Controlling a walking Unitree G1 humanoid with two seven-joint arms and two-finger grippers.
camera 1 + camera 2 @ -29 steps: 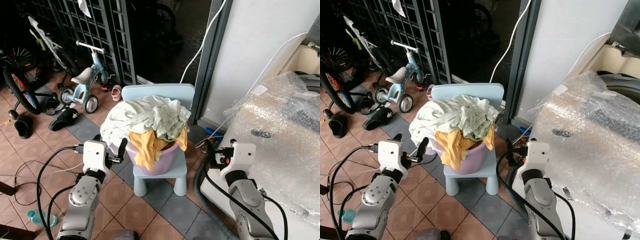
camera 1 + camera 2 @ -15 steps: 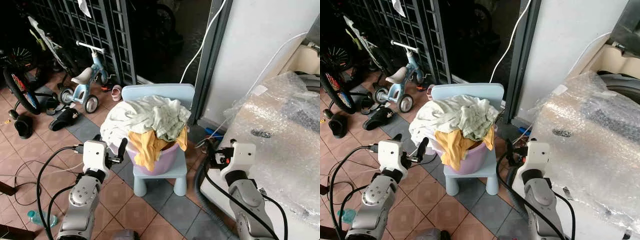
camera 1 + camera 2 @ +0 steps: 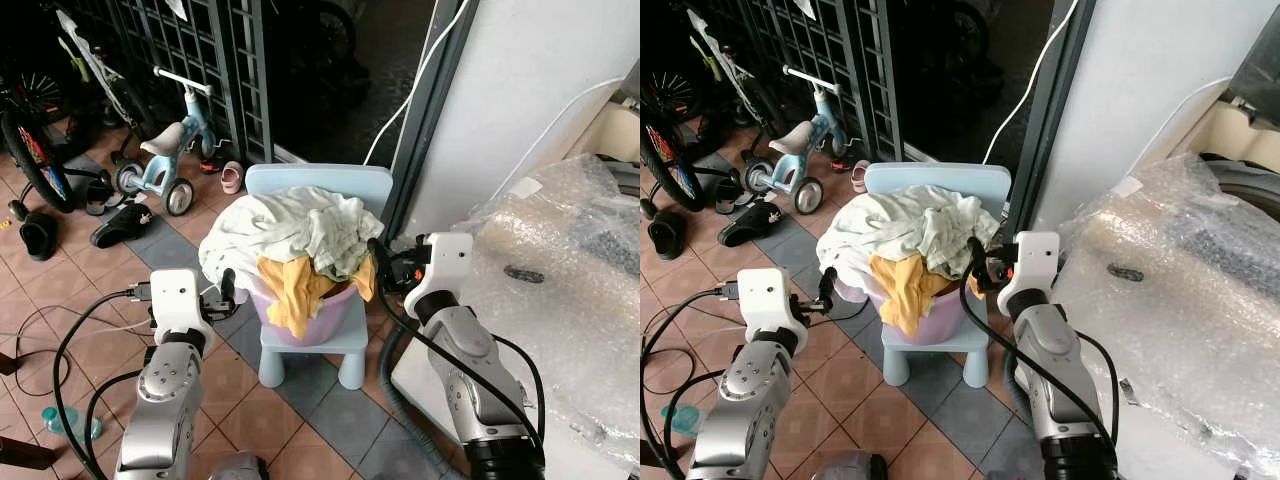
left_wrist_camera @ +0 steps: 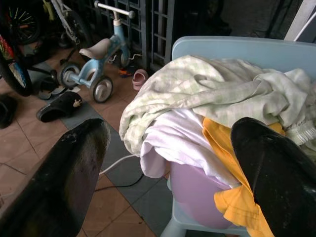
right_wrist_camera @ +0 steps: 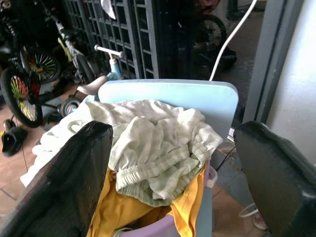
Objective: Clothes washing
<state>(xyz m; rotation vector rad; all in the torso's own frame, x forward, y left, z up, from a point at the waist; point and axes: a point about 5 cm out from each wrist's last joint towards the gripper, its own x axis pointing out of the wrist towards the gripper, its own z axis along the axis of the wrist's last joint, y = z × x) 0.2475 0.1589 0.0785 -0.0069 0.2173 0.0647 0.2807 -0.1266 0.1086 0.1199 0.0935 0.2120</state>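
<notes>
From the head views, a lilac basin [image 3: 318,318] heaped with clothes [image 3: 290,232] sits on a pale blue chair [image 3: 318,345]; the left gripper [image 3: 226,292] waits just off the basin's nine o'clock side, the right gripper [image 3: 385,270] near its three o'clock rim. In the left wrist view, the spread fingers [image 4: 66,173] frame the white, checked and yellow clothes. In the right wrist view, its fingers [image 5: 74,173] are also spread, with the pile between them.

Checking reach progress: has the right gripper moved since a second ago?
Yes. The right gripper went from beside the bubble-wrapped washer up to the lilac laundry basket.
</notes>
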